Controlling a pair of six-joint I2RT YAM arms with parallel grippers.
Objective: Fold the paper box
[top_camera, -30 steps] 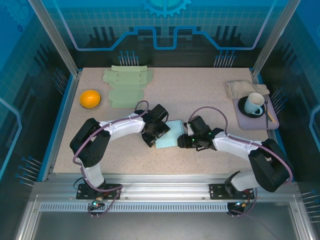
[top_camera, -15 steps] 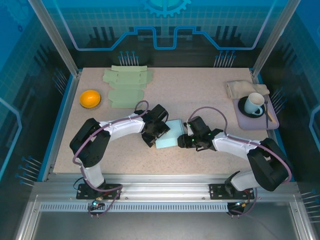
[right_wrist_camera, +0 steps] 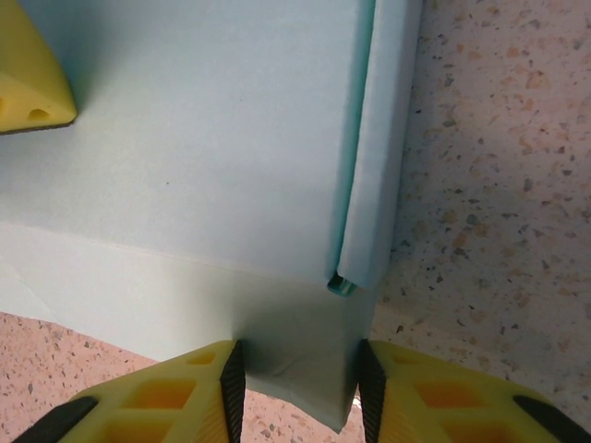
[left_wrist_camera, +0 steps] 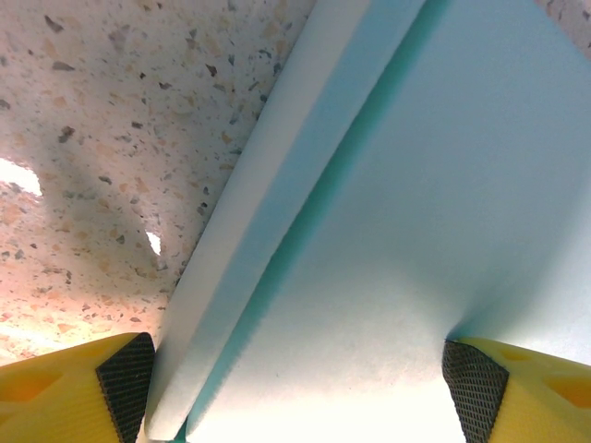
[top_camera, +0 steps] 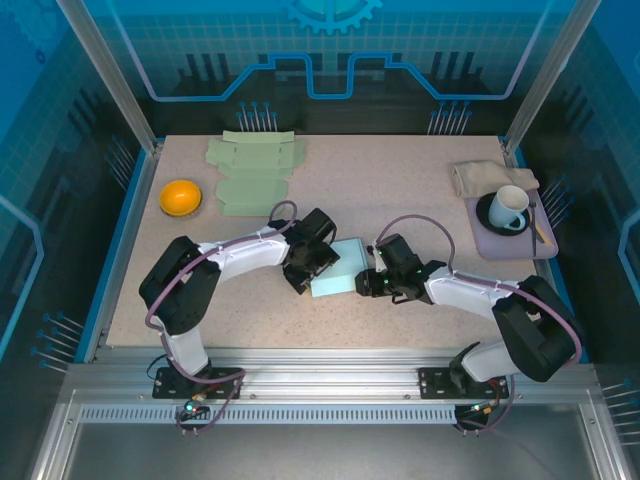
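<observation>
Paper box (top_camera: 338, 268): pale blue and partly folded, it lay near the middle of the tabletop (top_camera: 400, 190), somewhat toward the near edge, between the two grippers.
Left gripper (left_wrist_camera: 295, 383): fingers were spread wide astride the box's left side, with one pad (left_wrist_camera: 473, 383) touching a broad panel.
Right gripper (right_wrist_camera: 295, 392): narrow, with a box flap between its pads but not yet pinched.
Far left corner: flat green blanks (top_camera: 252, 170) lay beside an orange bowl (top_camera: 181, 196).

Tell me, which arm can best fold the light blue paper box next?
Probably the right. The right gripper is partly open around a flap of the light blue paper box, while the left gripper sits open across a folded edge.
</observation>
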